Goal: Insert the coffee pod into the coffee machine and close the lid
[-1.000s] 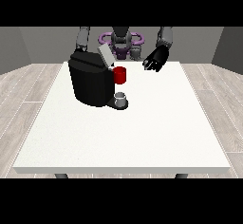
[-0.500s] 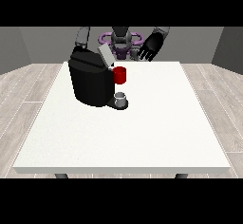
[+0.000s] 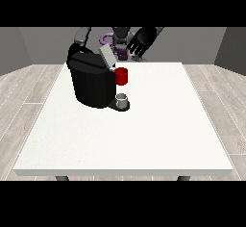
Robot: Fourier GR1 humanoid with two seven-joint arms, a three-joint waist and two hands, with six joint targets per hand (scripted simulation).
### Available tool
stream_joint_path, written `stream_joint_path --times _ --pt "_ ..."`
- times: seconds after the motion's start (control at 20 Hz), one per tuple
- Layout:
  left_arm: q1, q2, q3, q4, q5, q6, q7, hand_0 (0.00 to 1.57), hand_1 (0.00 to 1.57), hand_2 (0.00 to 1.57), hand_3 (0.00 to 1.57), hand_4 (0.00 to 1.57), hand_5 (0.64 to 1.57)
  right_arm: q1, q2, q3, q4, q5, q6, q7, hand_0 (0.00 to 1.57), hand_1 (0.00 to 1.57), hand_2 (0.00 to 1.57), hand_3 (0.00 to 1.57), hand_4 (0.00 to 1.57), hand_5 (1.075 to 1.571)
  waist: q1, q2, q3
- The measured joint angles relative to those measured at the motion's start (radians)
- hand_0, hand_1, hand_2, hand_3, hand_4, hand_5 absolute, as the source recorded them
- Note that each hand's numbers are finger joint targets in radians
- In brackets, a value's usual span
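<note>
I see the hand at the view's right (image 3: 141, 42) has moved leftward, fingers spread, nearer the raised lid (image 3: 106, 56); putting the pod in looks next.

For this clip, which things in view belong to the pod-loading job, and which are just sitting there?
Job:
coffee machine
its raised lid
red part at the machine's front, the pod holder
hand at the view's right

Just there:
grey cup under the spout
white table

The place looked like a bare test room: a large white square table (image 3: 144, 134) stood on pale grey wood-plank flooring (image 3: 24, 96) before plain grey walls (image 3: 38, 45).
</note>
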Motion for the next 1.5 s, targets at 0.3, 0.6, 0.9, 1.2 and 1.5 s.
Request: stream_joint_path --times 0.3,0.6,0.9,1.2,1.5 --pt "-0.083 0.034 0.015 0.02 -0.01 -0.002 0.014 1.22 1.22 1.29 1.24 0.48 1.571 -0.057 -0.027 -0.024 -0.03 -0.007 0.007 0.026 0.0 0.0 0.0 0.0 0.18 1.571 -0.032 0.062 0.0001" --pt "-0.135 0.058 0.026 0.033 -0.013 -0.006 0.003 1.22 1.22 1.29 1.24 0.49 1.571 -0.084 -0.045 -0.055 -0.028 -0.019 0.007 0.01 0.0 0.0 0.0 0.0 0.06 1.571 -0.039 0.116 0.0001" --pt "-0.167 0.07 0.028 0.06 -0.025 0.007 -0.013 1.19 1.19 1.26 1.23 0.47 1.571 -0.118 -0.053 -0.061 -0.04 -0.02 0.008 0.015 0.0 0.0 0.0 0.0 0.0 1.571 -0.06 0.17 0.0002" --pt "-0.17 0.058 0.027 0.082 -0.029 0.012 -0.019 1.24 1.24 1.28 1.23 0.42 1.571 -0.137 -0.065 -0.076 -0.033 -0.025 0.009 0.041 0.0 0.0 0.0 0.0 0.13 1.571 -0.053 0.178 0.0001" --pt "-0.178 0.039 0.021 0.088 -0.034 0.013 -0.017 1.2 1.2 1.25 1.2 0.42 1.571 -0.137 -0.062 -0.085 -0.014 -0.021 -0.004 0.025 0.0 0.0 0.0 0.0 0.1 1.571 -0.038 0.174 0.0007"
